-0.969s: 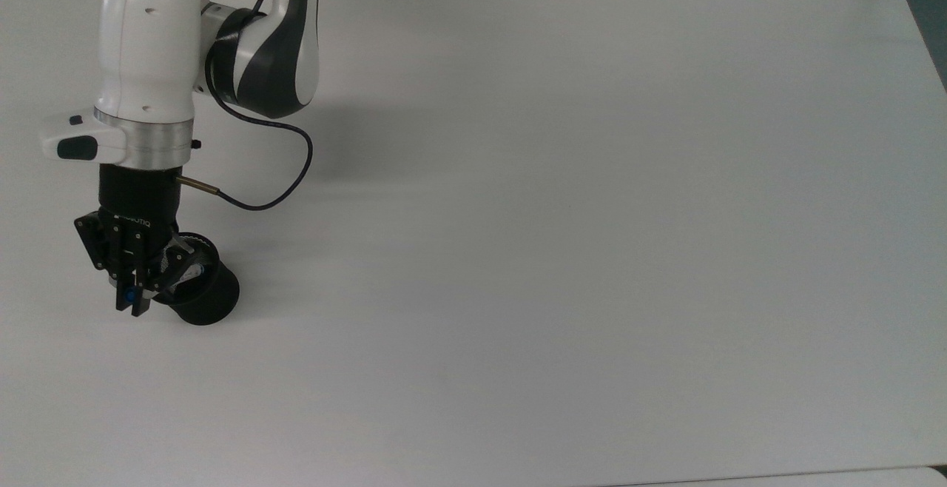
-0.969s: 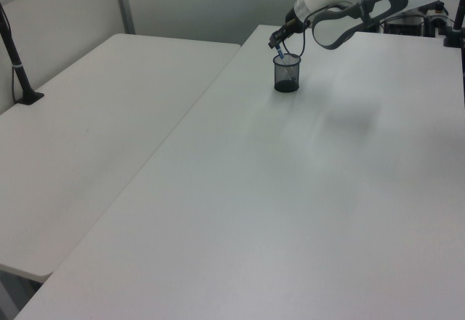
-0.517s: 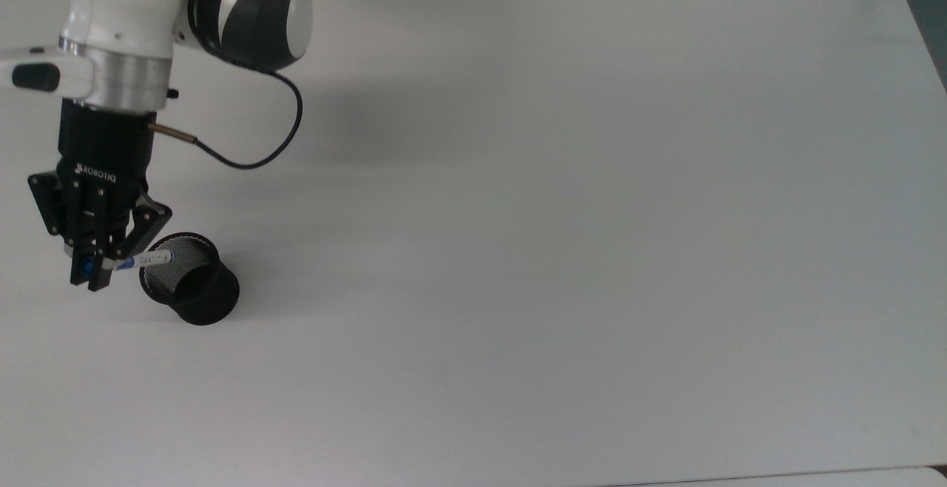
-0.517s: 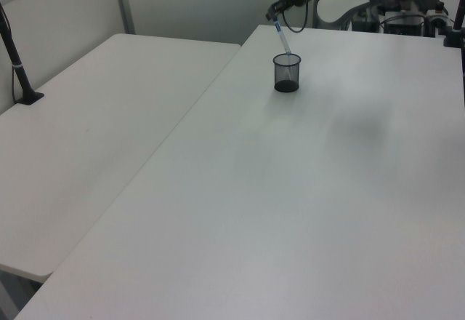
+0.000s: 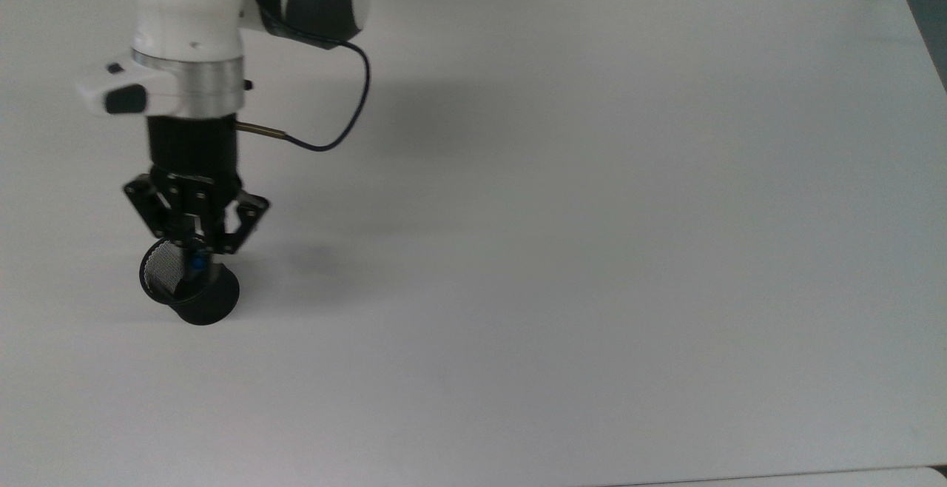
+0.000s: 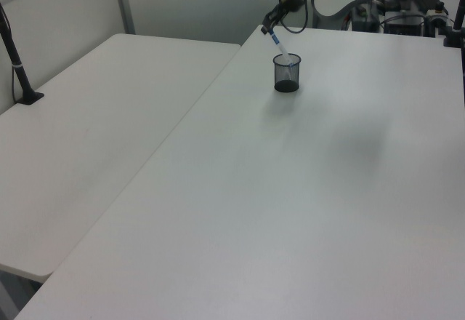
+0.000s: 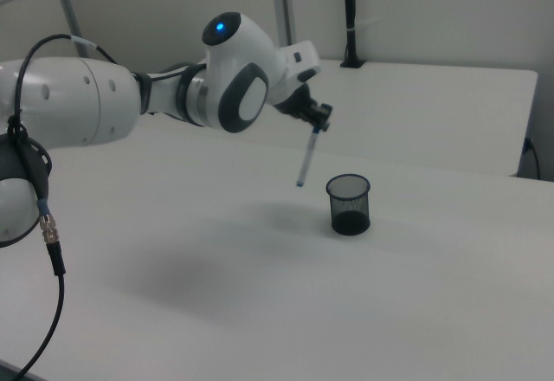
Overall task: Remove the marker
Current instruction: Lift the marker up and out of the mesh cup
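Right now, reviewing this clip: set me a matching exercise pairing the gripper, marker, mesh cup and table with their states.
Things:
1. gripper
2. marker
3. mesh cup
4. table

States:
A. stands upright on the table
B. hangs in the air, out of the cup
C. shut on the marker's upper end
D. white, bears the cup

Pairs: 1-C, 2-B, 3-A, 4-D

Marker mostly behind gripper

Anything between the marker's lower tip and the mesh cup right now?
Nothing. In the right view the marker hangs from the gripper, tip clear of the mesh cup, with bare table between them.
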Tool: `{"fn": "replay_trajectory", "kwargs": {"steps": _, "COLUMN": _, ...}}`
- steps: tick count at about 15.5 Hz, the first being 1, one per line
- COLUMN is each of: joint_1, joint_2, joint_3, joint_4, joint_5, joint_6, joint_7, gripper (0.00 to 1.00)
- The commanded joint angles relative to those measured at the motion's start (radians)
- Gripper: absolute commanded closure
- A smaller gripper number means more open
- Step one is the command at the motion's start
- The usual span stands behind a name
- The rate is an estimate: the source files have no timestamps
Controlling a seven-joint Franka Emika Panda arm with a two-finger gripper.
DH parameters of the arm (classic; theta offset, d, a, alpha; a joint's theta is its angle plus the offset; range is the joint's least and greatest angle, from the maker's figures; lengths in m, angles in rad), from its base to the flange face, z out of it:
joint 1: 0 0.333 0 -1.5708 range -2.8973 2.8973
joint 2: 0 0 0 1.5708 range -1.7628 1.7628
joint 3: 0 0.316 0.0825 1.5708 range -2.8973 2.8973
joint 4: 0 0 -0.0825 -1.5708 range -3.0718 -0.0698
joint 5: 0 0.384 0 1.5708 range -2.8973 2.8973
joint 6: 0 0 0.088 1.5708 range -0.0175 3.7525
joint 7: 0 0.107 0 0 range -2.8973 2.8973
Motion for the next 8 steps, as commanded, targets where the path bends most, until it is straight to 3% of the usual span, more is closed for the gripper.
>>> {"fn": "replay_trajectory", "kwargs": {"steps": 1, "joint_1": 0.005, "joint_2": -0.029, "joint_3": 0.045, "joint_4": -0.037, "joint_5": -0.010, "joint_6": -0.122, "joint_7": -0.118, "gripper": 0.90}}
{"fn": "replay_trajectory", "kwargs": {"steps": 8, "joint_1": 0.063, "joint_2": 0.058, "joint_3": 0.062, "joint_4": -0.043, "joint_5": -0.015, "joint_6": -0.137, "joint_7": -0.173, "gripper": 0.87}}
